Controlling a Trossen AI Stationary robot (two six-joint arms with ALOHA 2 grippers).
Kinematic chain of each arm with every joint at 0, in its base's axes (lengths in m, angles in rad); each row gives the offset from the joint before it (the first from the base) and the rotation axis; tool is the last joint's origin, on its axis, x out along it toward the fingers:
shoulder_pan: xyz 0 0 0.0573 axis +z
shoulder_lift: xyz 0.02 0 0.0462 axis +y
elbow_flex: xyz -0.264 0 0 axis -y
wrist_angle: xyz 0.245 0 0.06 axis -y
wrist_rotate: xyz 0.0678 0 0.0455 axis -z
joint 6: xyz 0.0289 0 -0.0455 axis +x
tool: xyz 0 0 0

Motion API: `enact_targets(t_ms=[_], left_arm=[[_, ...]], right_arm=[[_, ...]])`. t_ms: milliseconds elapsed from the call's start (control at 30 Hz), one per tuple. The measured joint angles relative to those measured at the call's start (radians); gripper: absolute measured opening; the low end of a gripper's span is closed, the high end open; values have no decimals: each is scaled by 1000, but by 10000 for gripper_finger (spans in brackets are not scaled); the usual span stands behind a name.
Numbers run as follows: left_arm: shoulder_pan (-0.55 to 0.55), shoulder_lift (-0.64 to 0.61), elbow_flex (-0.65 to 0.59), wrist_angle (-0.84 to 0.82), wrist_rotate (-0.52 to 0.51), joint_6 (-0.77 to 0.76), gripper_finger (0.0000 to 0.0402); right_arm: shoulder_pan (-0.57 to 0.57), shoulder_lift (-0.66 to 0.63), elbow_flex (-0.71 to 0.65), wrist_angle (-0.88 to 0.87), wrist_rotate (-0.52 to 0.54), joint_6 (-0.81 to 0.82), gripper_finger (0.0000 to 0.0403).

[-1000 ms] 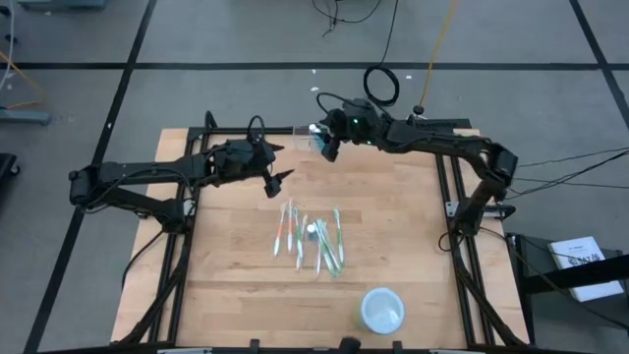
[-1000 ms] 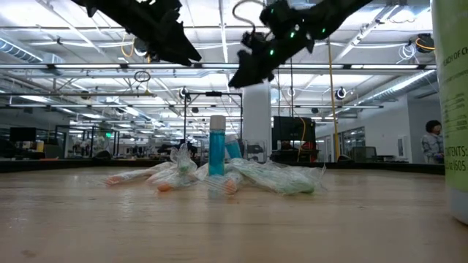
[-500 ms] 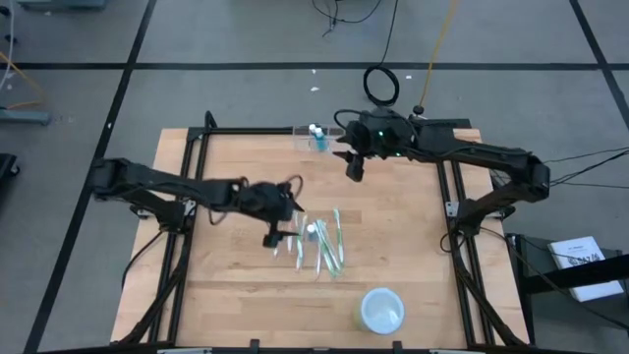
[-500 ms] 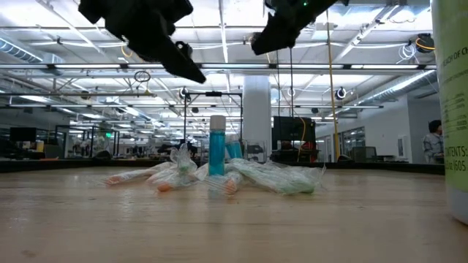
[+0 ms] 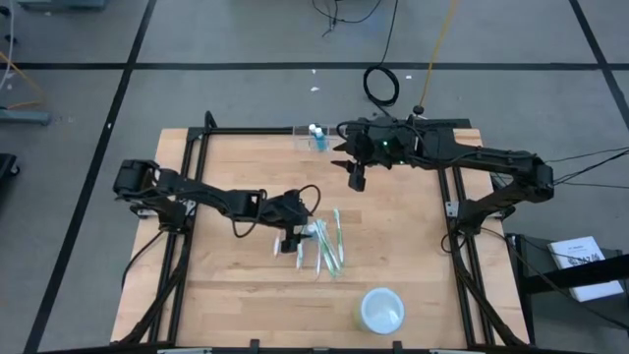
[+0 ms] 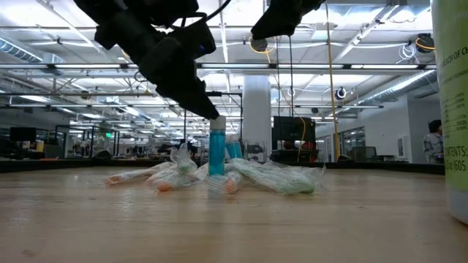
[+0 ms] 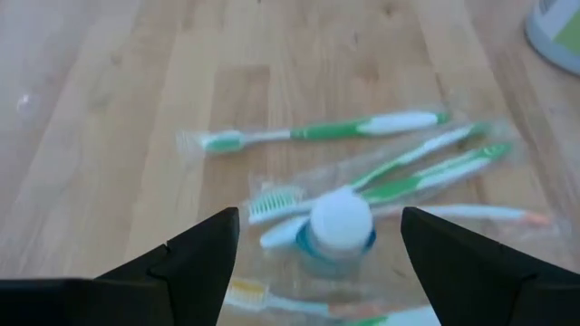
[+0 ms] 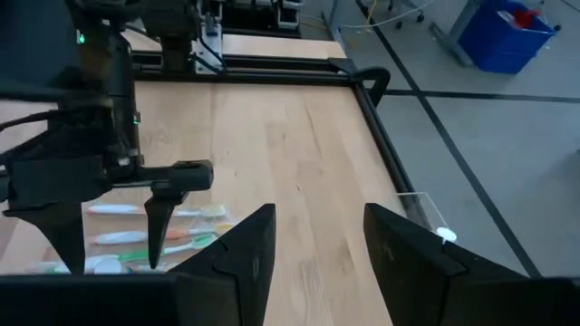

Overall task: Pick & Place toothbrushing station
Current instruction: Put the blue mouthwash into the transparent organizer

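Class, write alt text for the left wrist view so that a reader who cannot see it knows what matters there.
The left gripper, jaws open, hangs over a small blue bottle with a white cap standing among wrapped toothbrushes with green and orange handles on the wooden table. The bottle lies between the two dark fingers, not yet touched. A pale tub shows at one corner.

The toothbrushing station (image 5: 317, 137), a small clear plastic holder cup, stood upright at the far edge of the wooden table, near the middle of that edge. Two blue, white-capped items stood inside it. It stood well apart from the toothbrushes.
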Motion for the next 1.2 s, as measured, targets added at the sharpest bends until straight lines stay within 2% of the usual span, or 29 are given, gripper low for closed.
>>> enact_targets(t_ms=[233, 500, 667, 1200], left_arm=[[0, 8, 1, 10, 2, 4, 301], [-1, 9, 1, 1, 2, 4, 270], [-2, 9, 1, 6, 46, -3, 254], [-2, 24, 1, 22, 45, -6, 239]], right_arm=[[0, 0, 0, 3, 0, 0, 160], [0, 0, 0, 3, 0, 0, 160], [0, 0, 0, 3, 0, -4, 160], [0, 0, 0, 3, 0, -4, 160]])
